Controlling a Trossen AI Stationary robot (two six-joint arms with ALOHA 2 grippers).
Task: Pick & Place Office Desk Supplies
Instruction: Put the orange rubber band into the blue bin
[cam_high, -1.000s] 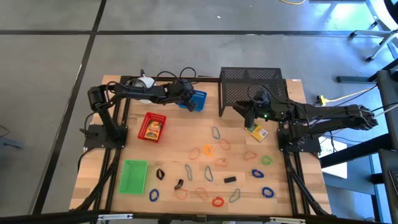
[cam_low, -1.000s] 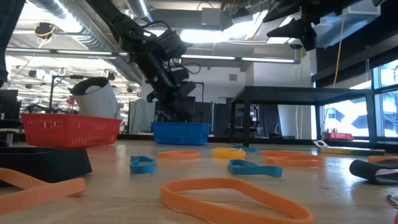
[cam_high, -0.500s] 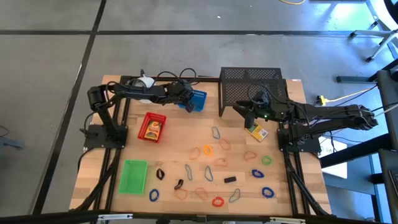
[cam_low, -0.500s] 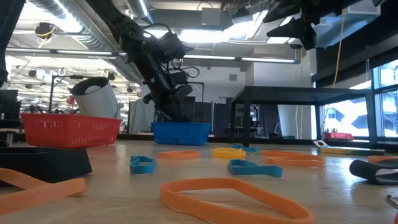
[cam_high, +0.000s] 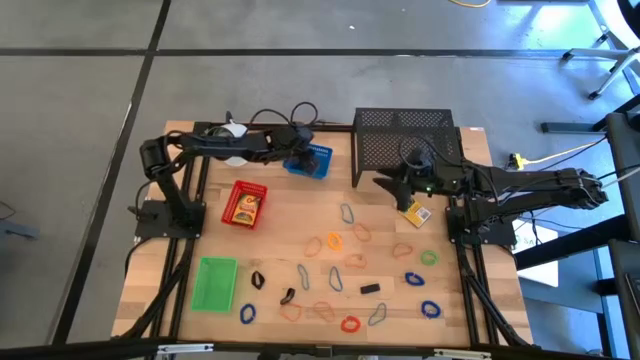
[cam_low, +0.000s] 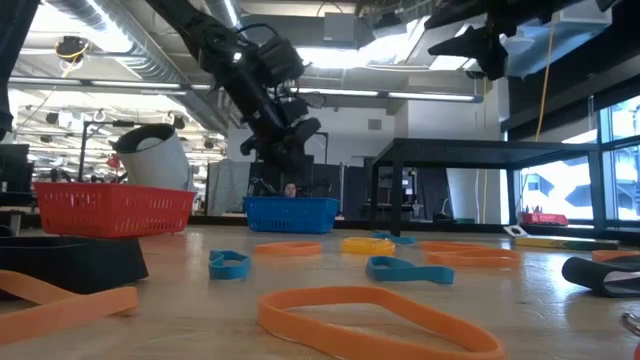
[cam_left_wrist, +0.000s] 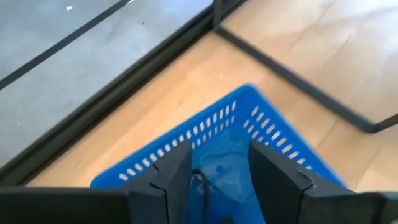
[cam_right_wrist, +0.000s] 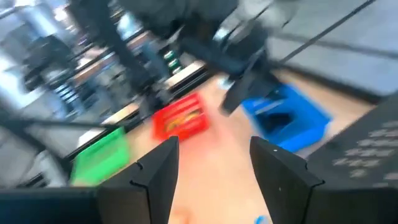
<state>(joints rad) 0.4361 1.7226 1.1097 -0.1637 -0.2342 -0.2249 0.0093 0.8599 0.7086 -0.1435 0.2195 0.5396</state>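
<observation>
My left gripper (cam_high: 299, 151) hangs open and empty just above the blue tray (cam_high: 314, 160) at the table's far middle. Its fingers stand over the tray's inside (cam_left_wrist: 217, 168). My right gripper (cam_high: 385, 183) is open and empty, raised in front of the black mesh rack (cam_high: 405, 135). The yellow box (cam_high: 413, 212) lies flat on the table just near-right of it. A red tray (cam_high: 247, 204) holding a yellow item and a green tray (cam_high: 214, 283) stand on the left. Many coloured band loops (cam_high: 333, 242) and small black clips (cam_high: 371, 288) lie on the near half.
A white round object (cam_high: 233, 132) and loose cables (cam_high: 290, 116) sit at the far left behind my left arm. The mesh rack stands on legs at the far right. Bare wood lies between the red tray and the bands.
My left gripper has risen from inside the blue tray and drawn a little toward the table's far left. My right gripper has turned a little in place, above the table.
</observation>
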